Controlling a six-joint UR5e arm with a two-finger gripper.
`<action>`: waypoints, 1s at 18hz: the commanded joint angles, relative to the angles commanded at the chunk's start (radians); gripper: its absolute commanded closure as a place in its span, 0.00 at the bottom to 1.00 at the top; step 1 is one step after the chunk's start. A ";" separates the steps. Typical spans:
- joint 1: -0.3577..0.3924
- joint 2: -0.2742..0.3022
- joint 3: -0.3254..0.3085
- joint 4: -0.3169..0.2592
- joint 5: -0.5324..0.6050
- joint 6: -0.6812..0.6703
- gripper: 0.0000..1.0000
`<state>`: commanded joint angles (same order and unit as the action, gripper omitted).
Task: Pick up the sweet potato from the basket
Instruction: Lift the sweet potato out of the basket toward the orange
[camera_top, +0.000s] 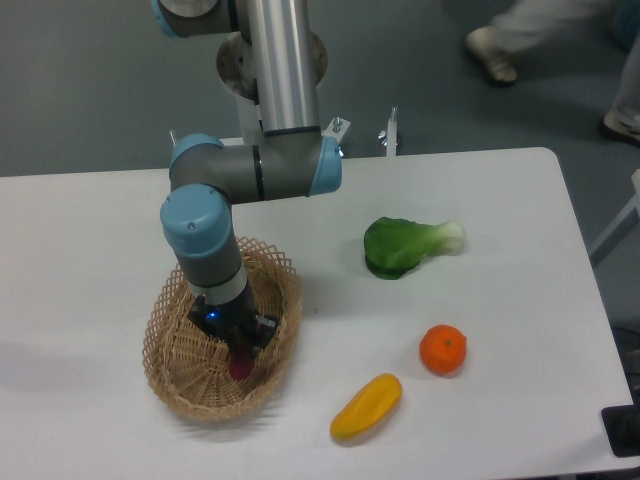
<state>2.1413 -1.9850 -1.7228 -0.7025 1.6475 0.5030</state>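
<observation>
1. White table (120, 220) fills the view, with grey floor behind it.
2. On its left side sits the wicker basket (172, 372).
3. The gripper (238, 350) reaches down into the basket, its jaws clamped on the sweet potato (241, 363), whose reddish end shows just below them over the basket floor.
4. To the right lie a green vegetable (405, 245), an orange (443, 349) and a yellow fruit (366, 406).
</observation>
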 joint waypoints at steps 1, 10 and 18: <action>0.018 0.011 0.015 -0.003 0.000 0.012 0.68; 0.267 0.090 0.126 -0.057 -0.083 0.311 0.68; 0.514 0.118 0.216 -0.293 -0.163 0.704 0.68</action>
<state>2.6551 -1.8669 -1.5065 -0.9954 1.4849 1.2068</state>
